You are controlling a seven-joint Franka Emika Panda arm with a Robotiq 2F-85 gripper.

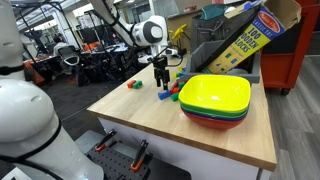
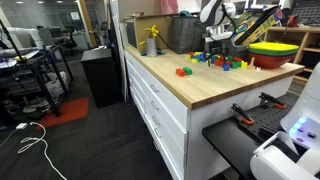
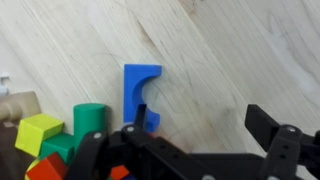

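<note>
Claw (image 3: 200,125) gapes wide above a blue block (image 3: 140,85) with an arched notch, seemingly lying flat.

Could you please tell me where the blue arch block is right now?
In the wrist view, the blue arch block lies flat on the wooden table just ahead of the open gripper, with a green cylinder and yellow block at its picture-left.

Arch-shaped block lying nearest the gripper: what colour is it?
Blue. The arch-shaped block shows best in the wrist view, on the light wooden table.
</note>
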